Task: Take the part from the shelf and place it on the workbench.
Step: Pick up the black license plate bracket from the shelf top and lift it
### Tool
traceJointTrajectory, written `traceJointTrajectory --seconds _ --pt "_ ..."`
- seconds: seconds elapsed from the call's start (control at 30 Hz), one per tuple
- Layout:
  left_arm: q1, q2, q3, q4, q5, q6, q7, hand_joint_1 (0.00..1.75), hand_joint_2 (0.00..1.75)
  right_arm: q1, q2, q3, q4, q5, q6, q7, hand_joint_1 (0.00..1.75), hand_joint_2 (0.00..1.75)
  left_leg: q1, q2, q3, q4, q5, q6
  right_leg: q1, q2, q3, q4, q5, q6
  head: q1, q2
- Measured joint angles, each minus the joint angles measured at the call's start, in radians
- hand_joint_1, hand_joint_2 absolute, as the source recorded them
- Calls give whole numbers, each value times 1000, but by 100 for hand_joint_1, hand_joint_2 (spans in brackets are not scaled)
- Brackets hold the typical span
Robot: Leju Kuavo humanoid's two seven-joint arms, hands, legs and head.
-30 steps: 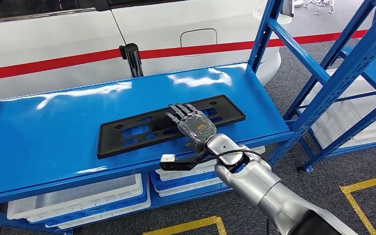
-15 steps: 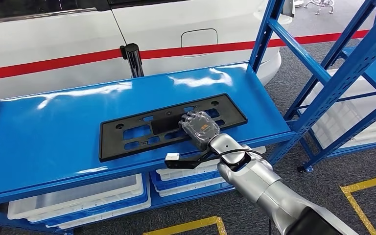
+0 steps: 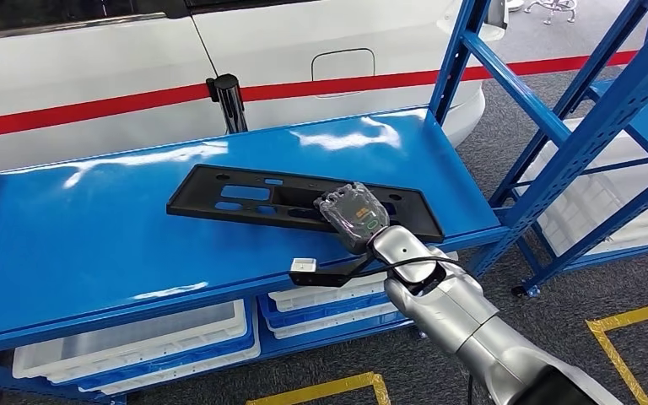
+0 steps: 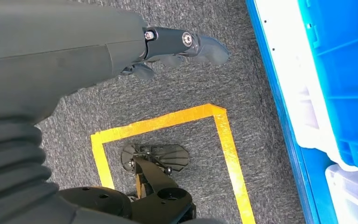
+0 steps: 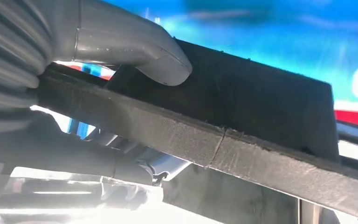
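Blue glossy metal forms the shelf (image 3: 76, 245), spanning the frame from the left edge to the uprights at upper right; white crates (image 3: 135, 342) are stacked beneath it at lower left. Behind it a white car (image 3: 93, 59) behind a red barrier belt is seen. At centre, the black part (image 3: 245, 196) is gripped by its near long edge, right of the middle, by the right hand (image 3: 353, 218). Grey carpet with yellow tape (image 3: 633, 316) lies at lower right. The left hand (image 4: 177, 44) hangs over carpet, nothing held, fingers loosely curled.
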Motion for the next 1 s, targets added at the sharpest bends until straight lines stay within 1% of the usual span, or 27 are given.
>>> traceJointTrajectory --seconds 0.1,0.27,0.37,0.47,0.53,0.57,0.6,0.63,0.67,0.7,0.73,0.77,0.8,0.83,0.87,0.9,0.93,0.97,1.0 --pt "0 0 6 0 -1 8 8 0 175 7 -16 -17 -58 5 -15 1 169 175 0 0 0 0 0 0 0 0 0 0 0 0 0 0" --pt "0 0 17 0 -4 -10 114 0 175 22 -37 -45 -139 9 -22 1 169 175 -1 0 -1 1 -1 1 0 0 0 -1 0 0 0 0" --pt "0 1 17 0 -15 -39 155 0 175 33 -44 -54 -164 9 -23 1 169 175 -3 -1 -3 6 -5 7 -8 0 0 -3 1 7 0 0" --pt "0 1 17 0 -20 -49 166 0 175 40 -49 -58 -177 9 -22 1 169 175 -4 -1 -5 7 -7 14 -12 0 0 -6 3 12 -1 0" --pt "-1 2 17 0 -21 -50 169 0 175 42 -52 -63 -184 9 -23 1 169 175 0 2 1 -3 2 24 -10 -1 -4 3 -4 16 0 0" --pt "-1 2 17 0 -21 -52 174 0 175 43 -53 -66 -187 9 -23 1 169 175 3 4 4 -8 7 31 -9 -1 -14 27 -21 14 1 0" --pt "-2 2 17 0 -22 -54 183 0 175 43 -55 -68 -189 10 -22 1 169 175 6 5 7 -13 12 36 -7 -2 -32 68 -45 9 3 0" --pt "-2 2 17 0 -26 -57 197 0 175 45 -57 -69 -191 10 -22 1 169 175 6 6 6 -13 13 38 -7 -2 -59 133 -79 1 4 0" --pt "-3 2 17 0 -30 -63 215 0 175 49 -60 -69 -191 12 -22 1 169 175 6 6 5 -12 14 39 -6 -2 -91 206 -111 -5 6 0" --pt "-3 2 17 0 -36 -68 231 0 175 54 -62 -69 -191 14 -22 1 169 175 6 6 4 -12 14 39 -6 -2 -116 263 -132 -5 8 0" --pt "-2 2 17 0 -42 -75 246 0 175 59 -64 -69 -191 16 -21 1 169 175 6 6 3 -11 15 39 -5 -2 -128 294 -139 -2 8 0" --pt "-1 2 16 0 -47 -82 257 0 175 62 -65 -70 -191 17 -21 1 169 175 6 5 2 -11 15 38 -5 -2 -118 281 -127 5 9 0" --pt "-1 1 15 1 -52 -87 265 0 175 63 -66 -70 -192 19 -20 1 169 175 7 5 1 -10 16 36 -6 -2 -88 229 -104 13 9 0" --pt "-1 0 14 1 -57 -90 272 0 175 63 -66 -71 -193 21 -20 1 169 175 7 5 0 -8 16 33 -9 -3 -48 157 -78 21 9 0" --pt "-1 -1 13 1 -62 -93 277 0 175 61 -66 -71 -194 23 -20 2 169 175 6 5 -3 -6 16 28 -8 -2 -10 93 -55 23 10 0" --pt "-2 -2 12 1 -67 -95 281 0 175 60 -66 -72 -195 25 -19 2 169 175 5 4 -5 -2 17 22 -7 -1 15 47 -39 22 10 0" --pt "-2 -2 12 1 -72 -97 284 0 175 58 -65 -73 -197 28 -18 4 169 175 3 3 -9 3 19 16 -5 1 26 26 -32 18 10 0" --pt "-2 -2 10 1 -76 -99 286 0 175 58 -65 -75 -198 30 -16 5 169 175 2 2 -13 7 21 10 -2 2 25 25 -28 12 10 0" --pt "-2 -2 9 1 -79 -101 286 0 175 58 -64 -76 -199 33 -15 6 169 175 3 1 -16 10 23 5 -6 3 18 25 -25 6 10 0"
